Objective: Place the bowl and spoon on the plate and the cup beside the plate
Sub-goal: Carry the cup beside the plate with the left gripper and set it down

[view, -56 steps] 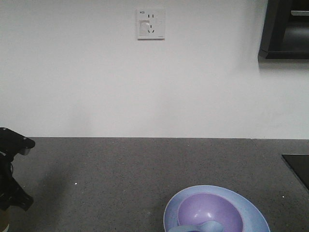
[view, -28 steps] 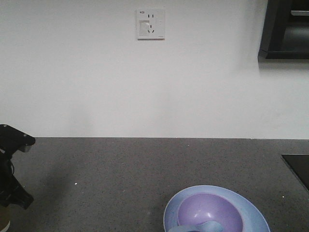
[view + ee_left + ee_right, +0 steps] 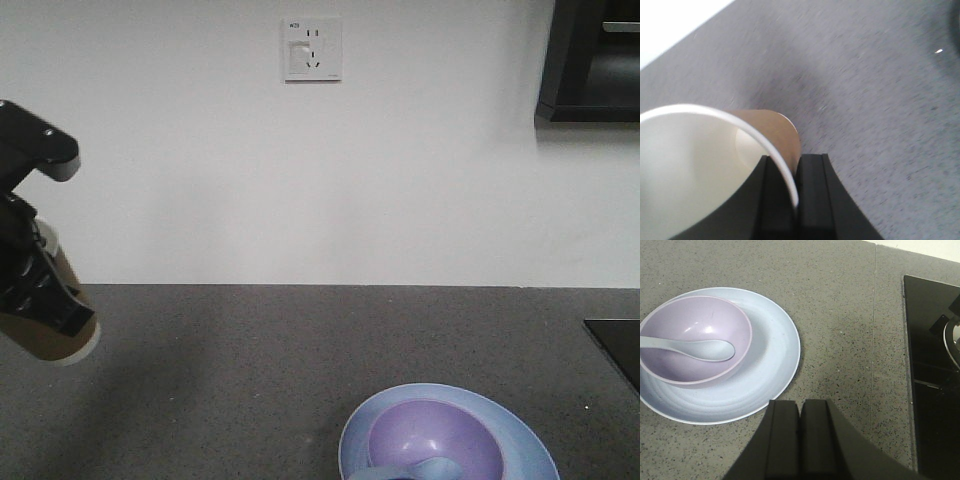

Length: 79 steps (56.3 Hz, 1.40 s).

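The brown paper cup [image 3: 40,338] hangs tilted in the air at the far left, above the counter. My left gripper [image 3: 42,295] is shut on its rim. In the left wrist view the white rim of the cup [image 3: 695,165] runs between the two black fingers of the left gripper [image 3: 796,186]. The lavender bowl [image 3: 695,330] sits on the pale blue plate [image 3: 775,355], with the pale blue spoon [image 3: 700,347] lying in the bowl. My right gripper [image 3: 800,425] is shut and empty, just off the plate's near right rim. The front view shows the plate [image 3: 520,440], the bowl [image 3: 440,435] and the spoon [image 3: 420,468] at the bottom edge.
A black cooktop [image 3: 932,370] is set into the grey speckled counter [image 3: 840,315] right of the plate, also seen as the cooktop [image 3: 618,345] at the right edge. On the white wall are a socket [image 3: 312,48] and a dark cabinet [image 3: 590,60].
My left gripper has risen from the bottom left corner, lifting the cup off the counter and tilting it. The plate, bowl and spoon have not moved.
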Motion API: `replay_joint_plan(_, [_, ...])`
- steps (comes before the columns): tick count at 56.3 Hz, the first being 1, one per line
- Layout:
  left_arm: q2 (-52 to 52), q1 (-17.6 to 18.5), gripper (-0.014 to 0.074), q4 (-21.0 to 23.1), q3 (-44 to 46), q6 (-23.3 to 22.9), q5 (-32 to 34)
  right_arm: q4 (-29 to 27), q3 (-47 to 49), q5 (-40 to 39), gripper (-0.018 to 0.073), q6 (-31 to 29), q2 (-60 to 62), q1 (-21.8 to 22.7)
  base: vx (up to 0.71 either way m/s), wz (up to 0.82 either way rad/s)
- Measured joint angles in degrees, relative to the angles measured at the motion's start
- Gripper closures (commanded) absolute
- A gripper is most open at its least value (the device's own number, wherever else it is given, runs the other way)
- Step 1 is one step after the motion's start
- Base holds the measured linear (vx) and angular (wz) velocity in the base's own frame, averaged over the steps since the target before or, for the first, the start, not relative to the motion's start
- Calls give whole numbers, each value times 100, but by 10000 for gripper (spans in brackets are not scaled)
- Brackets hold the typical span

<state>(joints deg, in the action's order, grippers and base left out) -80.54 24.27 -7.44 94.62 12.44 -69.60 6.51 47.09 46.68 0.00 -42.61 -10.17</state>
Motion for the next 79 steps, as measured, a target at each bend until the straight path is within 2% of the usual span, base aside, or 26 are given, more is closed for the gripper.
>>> replay_joint_plan(20, [-1451,1353,596,24,700,6,-21,0,0,34,568,0,0,0,0,0])
replay_joint_plan(31, [-2218,1840,596,63,1201,-11,-21,0,0,40,568,0,0,0,0,0])
replay_joint_plan(39, [-2576,1915,596,188,1454,-11,-23,0,0,102,568,0,0,0,0,0])
replay_joint_plan(70, [-3181,1921,591,399,1479,-18,-1,0,0,159,568,0,0,0,0,0])
replay_joint_plan(79, [-3207,1921,549,410,1479,-49,28,0,0,159,568,0,0,0,0,0])
